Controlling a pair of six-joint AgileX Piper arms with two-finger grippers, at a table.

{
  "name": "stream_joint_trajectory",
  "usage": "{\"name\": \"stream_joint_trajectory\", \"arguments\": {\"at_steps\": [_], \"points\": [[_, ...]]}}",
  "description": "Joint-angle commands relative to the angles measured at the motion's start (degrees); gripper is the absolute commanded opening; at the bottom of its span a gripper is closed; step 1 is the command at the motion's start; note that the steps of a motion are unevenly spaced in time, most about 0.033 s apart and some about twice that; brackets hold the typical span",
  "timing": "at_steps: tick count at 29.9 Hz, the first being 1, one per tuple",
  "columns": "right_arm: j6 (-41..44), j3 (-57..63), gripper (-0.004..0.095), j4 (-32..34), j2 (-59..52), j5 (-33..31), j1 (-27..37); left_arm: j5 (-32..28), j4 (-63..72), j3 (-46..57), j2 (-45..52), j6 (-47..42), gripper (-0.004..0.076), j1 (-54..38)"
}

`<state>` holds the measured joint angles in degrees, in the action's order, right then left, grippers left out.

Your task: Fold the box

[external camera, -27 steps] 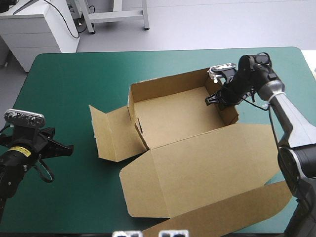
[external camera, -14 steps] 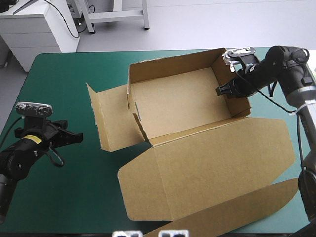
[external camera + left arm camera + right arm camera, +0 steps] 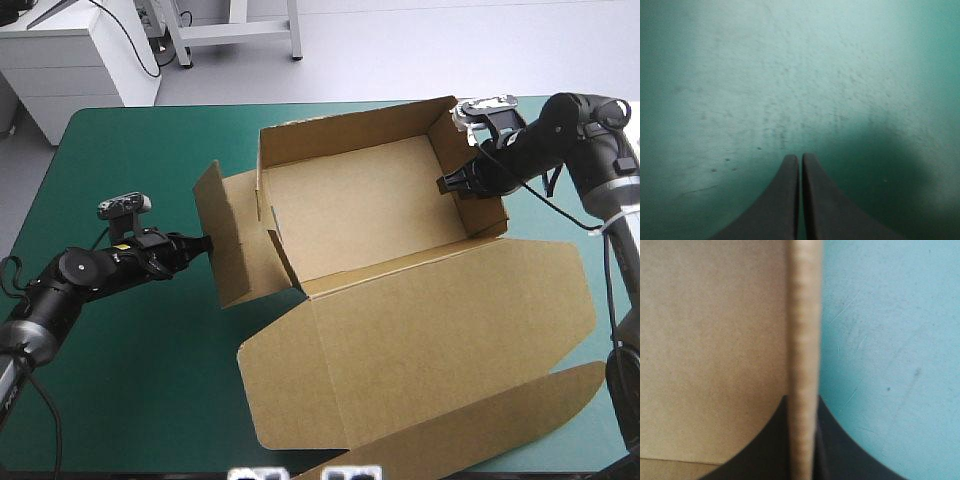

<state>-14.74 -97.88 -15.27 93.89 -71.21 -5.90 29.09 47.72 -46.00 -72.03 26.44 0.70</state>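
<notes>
Brown box [image 3: 400,335] at mid-table as an open tray, held at one wall.
Lid [image 3: 440,300] flat toward the near edge of the teal-green cover [image 3: 130,380]; left flap [image 3: 232,240] raised and tilted. Right gripper [image 3: 455,185] clamped on the right wall [image 3: 804,315], board edge between the black fingers [image 3: 837,440], tray floor on one side, cover on the other. Left gripper [image 3: 203,243] pressed together into one point, tip at the outer face of the left flap; contact not discernible.

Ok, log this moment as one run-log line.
box: far and right walls up, lid flat | right gripper: shut on right wall | left gripper: shut, tips at standing left flap, contact unclear
</notes>
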Motion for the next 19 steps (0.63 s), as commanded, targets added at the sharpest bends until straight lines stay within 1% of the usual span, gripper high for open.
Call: {"name": "stream_joint_trajectory", "arguments": {"at_steps": [1, 4, 6, 8, 10, 11, 13, 16, 18, 19], "points": [[0.08, -1.54, -0.0018, -2.38, -2.86, 1.69, 0.55, 2.19, 16.86, -1.63, -0.25, 11.88, 0.0007, 0.00], [0.20, -1.54, -0.0018, -1.50, -2.86, 2.21, 0.55, 6.80, 28.97, -2.14, -0.49, 22.45, 0.0007, 0.00], [0.47, -1.54, -0.0018, -0.96, -2.86, 2.30, 0.55, 11.15, 35.45, -2.52, -0.49, 28.30, 0.0006, 0.00], [0.71, -1.54, -0.0017, -0.92, -2.86, 2.78, 0.55, 16.10, 42.05, -2.56, -0.49, 33.17, 0.0006, 0.00], [1.53, -1.54, -0.0016, -0.92, -2.86, 3.55, 0.45, 19.98, 46.51, -2.56, -0.49, 36.43, 0.0006, 0.00], [2.39, -1.54, -0.0016, -0.92, -2.86, 4.17, 0.20, 22.86, 48.53, -2.56, -0.58, 38.20, 0.0006, 0.00], [3.73, -1.54, -0.0016, 0.16, -2.86, 5.60, -0.71, 26.26, 51.64, -2.56, -0.58, 40.11, 0.0006, 0.00], [6.62, -1.54, -0.0016, 2.98, -2.86, 7.50, -3.63, 27.75, 52.37, -3.23, -0.63, 41.04, 0.0013, 0.00], [7.65, -1.54, -0.0016, 4.75, -2.86, 8.56, -5.52, 28.10, 51.51, -4.05, -0.77, 40.06, 0.0059, 0.00], [8.50, -1.54, -0.0016, 5.83, -2.86, 8.94, -6.31, 28.09, 50.75, -4.79, -0.88, 38.85, 0.0106, 0.00]]}}
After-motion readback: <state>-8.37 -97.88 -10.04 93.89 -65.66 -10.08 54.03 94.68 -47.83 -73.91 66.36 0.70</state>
